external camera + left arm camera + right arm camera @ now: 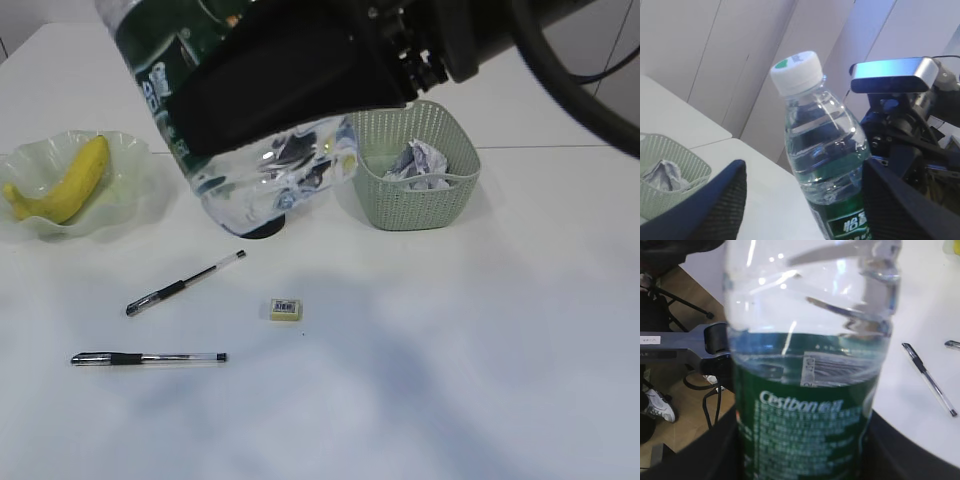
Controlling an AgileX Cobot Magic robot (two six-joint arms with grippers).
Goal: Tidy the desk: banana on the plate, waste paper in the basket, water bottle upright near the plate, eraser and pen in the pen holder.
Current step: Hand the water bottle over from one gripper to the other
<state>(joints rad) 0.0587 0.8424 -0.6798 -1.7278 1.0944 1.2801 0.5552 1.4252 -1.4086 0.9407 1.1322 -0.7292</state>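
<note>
- White desk (pixel 480 350) against pale wall panels; most of the tidying is not yet finished.
- Done: banana (pixel 75 180) lies on the plate (pixel 130 150), well off to the side of the grippers; paper (pixel 425 165) sits in the basket (pixel 420 205), just past the left gripper's jaws in its wrist view.
- In hand: bottle (pixel 270 180) is up off the desk, tilted in the exterior view, not yet stood near the plate.
- Right gripper (pixel 800 440) is clamped on the bottle's green label, a finger pressed to each side.
- Left gripper (pixel 802 167) has its jaws apart, facing the bottle but still short of it; it holds nothing.
- Left to do: two pens (pixel 185 283) (pixel 150 357) and the eraser (pixel 285 309) lie loose on the desk below the grippers.
- A dark round thing (pixel 265 230) shows under the bottle; whether it is the pen holder I cannot tell.
</note>
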